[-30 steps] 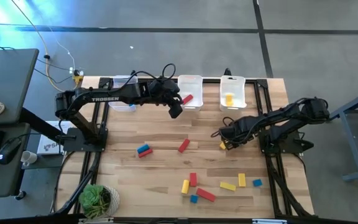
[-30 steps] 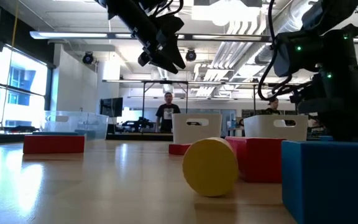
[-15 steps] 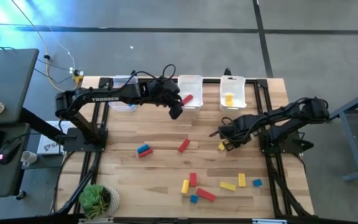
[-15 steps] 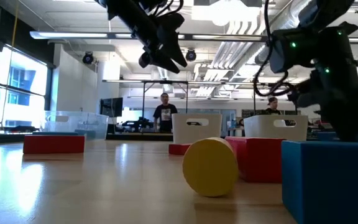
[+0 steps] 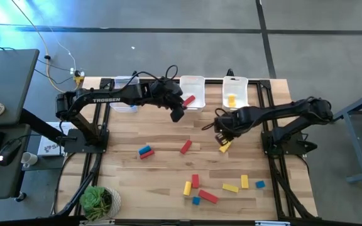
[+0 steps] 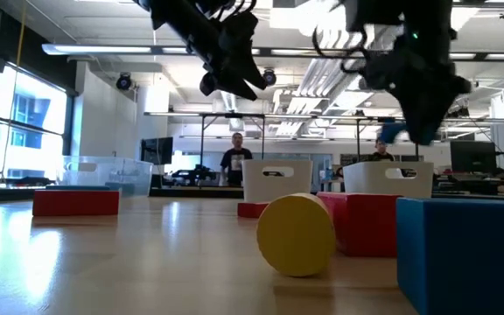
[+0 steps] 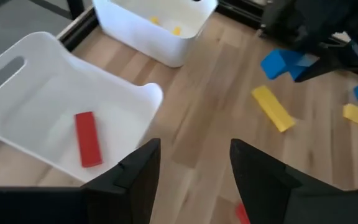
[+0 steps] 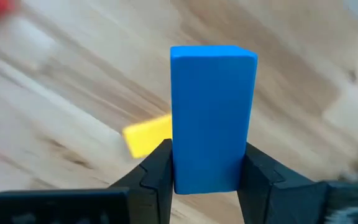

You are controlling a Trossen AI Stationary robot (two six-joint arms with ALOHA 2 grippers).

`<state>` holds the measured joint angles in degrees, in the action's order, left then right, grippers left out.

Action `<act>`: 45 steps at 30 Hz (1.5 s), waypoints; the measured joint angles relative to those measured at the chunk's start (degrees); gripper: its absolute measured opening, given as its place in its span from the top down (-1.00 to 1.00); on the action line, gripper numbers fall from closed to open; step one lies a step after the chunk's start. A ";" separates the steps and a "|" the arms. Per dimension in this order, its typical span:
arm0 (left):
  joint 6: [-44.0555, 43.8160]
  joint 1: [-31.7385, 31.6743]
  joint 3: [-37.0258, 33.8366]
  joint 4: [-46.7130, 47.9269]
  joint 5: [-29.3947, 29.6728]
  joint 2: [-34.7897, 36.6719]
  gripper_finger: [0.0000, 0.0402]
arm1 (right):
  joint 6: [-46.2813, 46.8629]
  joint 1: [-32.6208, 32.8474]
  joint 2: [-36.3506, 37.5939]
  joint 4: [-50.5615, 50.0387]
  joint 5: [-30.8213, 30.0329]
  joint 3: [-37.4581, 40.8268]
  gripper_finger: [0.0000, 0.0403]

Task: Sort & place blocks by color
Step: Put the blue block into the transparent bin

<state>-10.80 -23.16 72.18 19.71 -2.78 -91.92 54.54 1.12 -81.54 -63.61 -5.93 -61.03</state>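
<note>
My right gripper (image 5: pixel 220 134) hangs above the table's middle right, shut on a blue block (image 8: pixel 212 112). The same blue block (image 7: pixel 281 63) shows in the left wrist view, above a yellow block (image 5: pixel 224 146) that lies flat on the wood. My left gripper (image 5: pixel 177 113) stands open in the air in front of the middle white bin (image 5: pixel 200 81), which holds a red block (image 5: pixel 189 100). The right white bin (image 5: pixel 235 83) holds a yellow block (image 5: pixel 231 100). Several red, yellow and blue blocks lie near the table's front, among them a red one (image 5: pixel 185 147). My right gripper pinches the blue block between its two fingers, which sit on two opposite long sides (image 8: pixel 180 155). The fingers point down from above. The block is lifted clear of the table.
A clear bin (image 5: pixel 124 94) stands at the far left of the bin row. A blue and red pair (image 5: pixel 145 151) lies left of centre. A potted plant (image 5: pixel 99 202) sits at the front left corner. Bare wood lies between the bins and the loose blocks.
My right gripper has risen from the table beside the yellow block and shifted a little toward the table's left edge. The blue block went with it and now hangs clear. The yellow block stayed where it lay.
</note>
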 joint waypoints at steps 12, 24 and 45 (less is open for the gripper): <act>4.31 2.11 0.00 -0.93 -3.01 -0.01 -0.12 | -16.96 -2.59 0.00 7.61 0.04 -11.79 0.47; 9.76 7.04 0.00 -8.34 -9.01 -0.02 -0.15 | -35.31 -5.49 0.00 15.33 10.72 -14.39 0.47; 4.99 7.45 0.00 -16.46 -12.47 -0.02 -0.02 | -43.03 -5.63 0.00 21.24 13.06 -14.39 0.47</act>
<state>-5.80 -15.71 72.18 3.26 -15.25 -91.94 11.50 -4.51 -81.54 -42.37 7.14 -75.42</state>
